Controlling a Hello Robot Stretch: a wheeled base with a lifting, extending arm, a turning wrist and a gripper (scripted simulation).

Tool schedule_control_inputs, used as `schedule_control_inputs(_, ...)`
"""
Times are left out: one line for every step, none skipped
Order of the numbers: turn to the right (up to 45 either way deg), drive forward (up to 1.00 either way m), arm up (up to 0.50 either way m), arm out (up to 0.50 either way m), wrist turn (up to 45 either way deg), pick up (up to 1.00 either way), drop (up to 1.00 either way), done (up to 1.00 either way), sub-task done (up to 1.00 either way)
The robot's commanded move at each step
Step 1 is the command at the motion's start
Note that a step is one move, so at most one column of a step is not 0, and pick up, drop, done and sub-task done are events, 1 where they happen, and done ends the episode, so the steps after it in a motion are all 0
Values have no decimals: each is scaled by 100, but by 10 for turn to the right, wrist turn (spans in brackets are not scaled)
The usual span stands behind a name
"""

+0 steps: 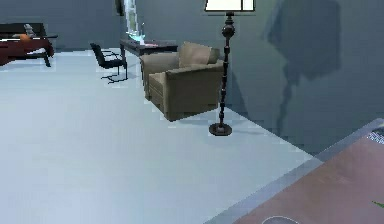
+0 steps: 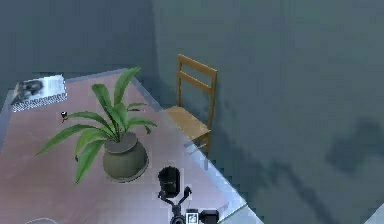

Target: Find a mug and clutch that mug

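On the arm side view a pinkish-brown worktop [image 2: 40, 165] runs from the near left up to the far left, against a grey-blue wall. The tool [image 2: 180, 209] shows at the near edge of this view, just right of the middle, beside a small white square with black marks. Right at its far end a dark cup-like thing [image 2: 169, 181] stands upright on the worktop, close to the worktop's right edge. Its shape is too small to be sure that it is the mug. The tool's state cannot be told, nor whether it holds anything, nor whether it touches the dark thing.

Just left of the dark thing stands a potted plant [image 2: 112, 135] with long green leaves in a round grey pot. Farther off on the left lies a flat stack of paper [image 2: 40, 90], with a tiny dark thing [image 2: 63, 116] near it. A wooden chair [image 2: 194, 103] stands beyond the worktop's far right edge.

On the forward view a floor lamp [image 1: 223, 75] stands just right of a tan armchair [image 1: 180, 82]. A black chair [image 1: 111, 60] stands farther off to the left.
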Motion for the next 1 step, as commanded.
schedule_control_inputs(0,0,0,0,0,100,0,0,0)
